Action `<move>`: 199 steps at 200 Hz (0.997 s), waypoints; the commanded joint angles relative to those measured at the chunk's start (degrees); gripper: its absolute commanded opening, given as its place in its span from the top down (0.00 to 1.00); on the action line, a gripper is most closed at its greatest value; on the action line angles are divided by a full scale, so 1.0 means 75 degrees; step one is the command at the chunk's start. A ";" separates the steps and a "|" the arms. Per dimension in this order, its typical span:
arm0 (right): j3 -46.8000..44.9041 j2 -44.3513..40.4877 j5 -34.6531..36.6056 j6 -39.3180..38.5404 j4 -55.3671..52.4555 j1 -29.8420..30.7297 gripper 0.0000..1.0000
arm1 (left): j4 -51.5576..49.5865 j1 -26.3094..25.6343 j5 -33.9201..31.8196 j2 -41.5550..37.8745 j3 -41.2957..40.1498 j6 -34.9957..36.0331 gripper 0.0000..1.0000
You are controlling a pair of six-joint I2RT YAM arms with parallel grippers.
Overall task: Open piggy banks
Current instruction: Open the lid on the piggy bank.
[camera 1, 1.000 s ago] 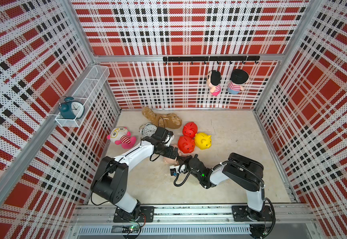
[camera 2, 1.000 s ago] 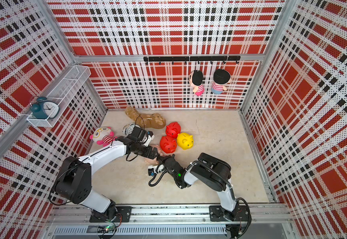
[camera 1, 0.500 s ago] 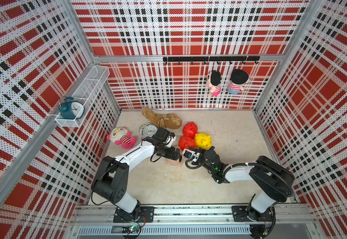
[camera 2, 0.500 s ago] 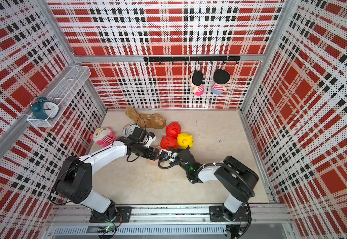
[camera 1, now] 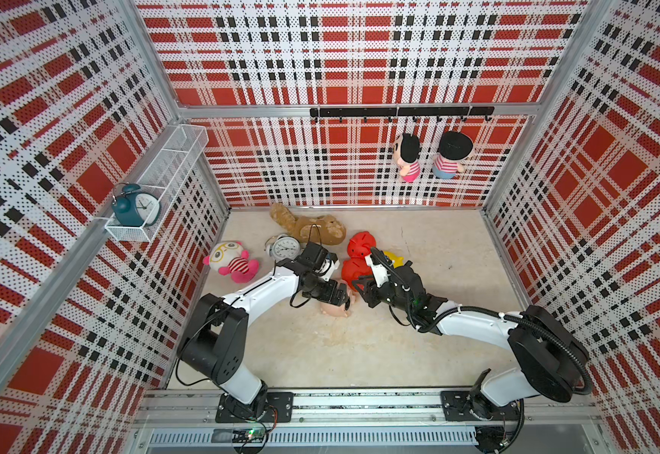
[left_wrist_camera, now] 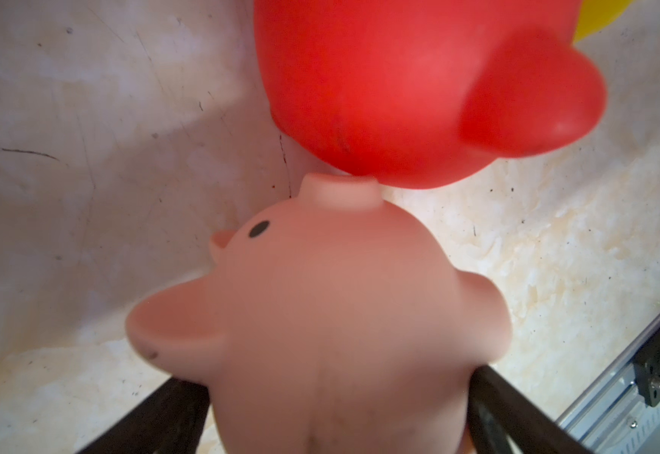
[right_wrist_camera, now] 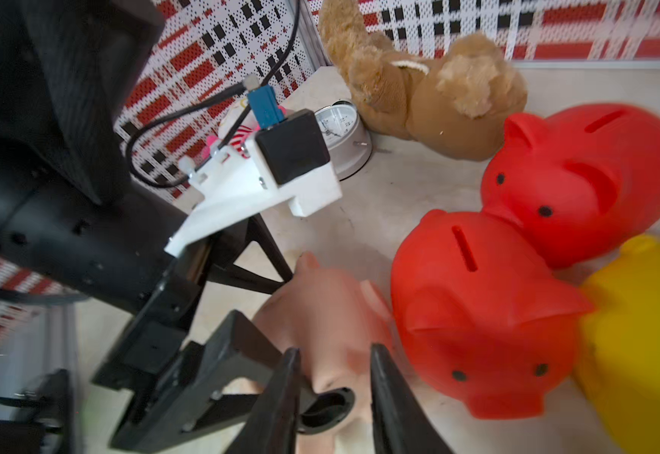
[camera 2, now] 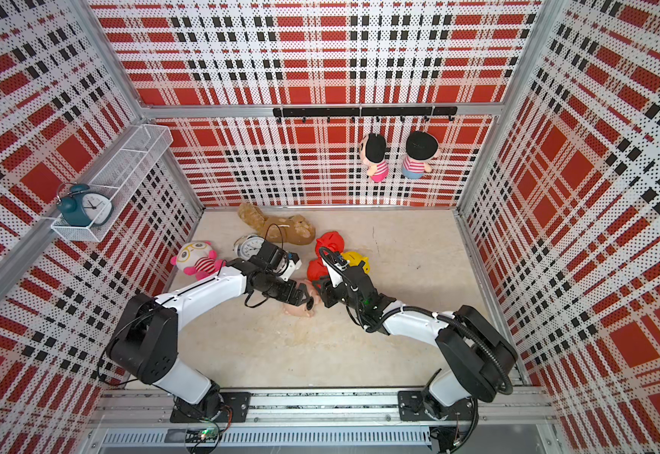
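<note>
Pale pink piggy bank point(left_wrist_camera: 340, 314) lying on bench point(camera 1: 320, 353), snout touching red piggy bank point(left_wrist_camera: 399, 86).
Left fingers point(left_wrist_camera: 505, 408) clamp its body; right fingers point(right_wrist_camera: 391, 401), part-spread, straddle its black belly plug point(right_wrist_camera: 326, 408), seemingly not pinching. Risk: slipping off the plug, or tugging the pig loose.

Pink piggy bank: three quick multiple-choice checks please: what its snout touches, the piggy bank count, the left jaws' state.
1. The pink piggy bank's snout touches: A) teddy bear B) near red piggy bank C) alarm clock
2. Piggy banks in view: A) two B) three C) four
3. Left gripper's jaws: A) closed on the pink piggy bank B) open in air C) holding the alarm clock
B: snout meets it in the left wrist view. C: pink, near red, far red piggy bank, yellow piggy bank. A: a jaw presses each flank.
</note>
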 commanded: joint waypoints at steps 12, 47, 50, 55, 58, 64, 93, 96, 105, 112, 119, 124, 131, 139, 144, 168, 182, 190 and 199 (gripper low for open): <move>-0.0042 0.0428 -0.1313 0.3405 -0.0296 -0.0245 0.70 | -0.0250 -0.0088 0.0095 0.0051 -0.0075 -0.0180 0.02; 0.0121 0.0882 -0.2045 0.4969 0.0001 -0.0384 0.76 | -0.0066 -0.0088 0.0142 0.0058 -0.0253 -0.0250 0.02; 0.0119 0.0932 -0.2115 0.5076 0.0065 -0.0381 0.76 | -0.0047 -0.0085 0.0151 0.0062 -0.0257 -0.0257 0.02; 0.0119 0.1009 -0.2203 0.5280 0.0195 -0.0384 0.77 | -0.0027 -0.0100 0.0168 0.0051 -0.0280 -0.0273 0.02; 0.0096 0.1056 -0.2248 0.5444 0.0295 -0.0378 0.77 | -0.0013 -0.0096 0.0174 0.0049 -0.0299 -0.0268 0.02; 0.0048 0.1131 -0.2290 0.5690 0.0504 -0.0383 0.77 | 0.0010 -0.0094 0.0186 0.0038 -0.0321 -0.0281 0.02; -0.0258 0.1283 -0.2058 0.6415 0.0835 -0.0396 0.77 | 0.0129 -0.0144 0.0165 -0.0040 -0.0421 -0.0345 0.02; -0.0296 0.1293 -0.2046 0.6477 0.0899 -0.0396 0.77 | 0.0147 -0.0159 0.0176 -0.0041 -0.0430 -0.0362 0.02; -0.0333 0.1372 -0.2097 0.6618 0.1094 -0.0396 0.77 | 0.0196 -0.0182 0.0183 -0.0057 -0.0475 -0.0408 0.02; -0.0329 0.1481 -0.2146 0.6706 0.1157 -0.0396 0.77 | 0.0228 -0.0233 0.0137 -0.0055 -0.0471 -0.0447 0.02; -0.0342 0.1579 -0.2161 0.6812 0.1266 -0.0395 0.78 | 0.0257 -0.0288 0.0087 -0.0059 -0.0479 -0.0524 0.02; -0.0381 0.1656 -0.2170 0.6901 0.1391 -0.0396 0.78 | 0.0286 -0.0323 0.0080 -0.0067 -0.0484 -0.0565 0.02; -0.0433 0.1744 -0.2194 0.7068 0.1588 -0.0390 0.78 | 0.0344 -0.0383 0.0064 -0.0084 -0.0494 -0.0630 0.02; -0.0483 0.1845 -0.2224 0.7218 0.1841 -0.0396 0.79 | 0.0426 -0.0449 0.0061 -0.0124 -0.0525 -0.0717 0.02; -0.0504 0.1916 -0.2237 0.7302 0.1964 -0.0396 0.80 | 0.0456 -0.0473 0.0056 -0.0148 -0.0547 -0.0761 0.02; -0.0580 0.2165 -0.2210 0.7656 0.2551 -0.0395 0.79 | 0.0517 -0.0539 0.0048 -0.0200 -0.0597 -0.0856 0.02; -0.0534 0.2308 -0.2250 0.7781 0.2775 -0.0396 0.79 | 0.0538 -0.0570 0.0062 -0.0208 -0.0639 -0.0885 0.02; -0.0485 0.2426 -0.2295 0.7858 0.2840 -0.0395 0.79 | 0.0553 -0.0579 0.0084 -0.0212 -0.0655 -0.0921 0.02; -0.0504 0.2542 -0.2311 0.8015 0.3023 -0.0371 0.79 | 0.0564 -0.0590 0.0106 -0.0220 -0.0679 -0.0941 0.02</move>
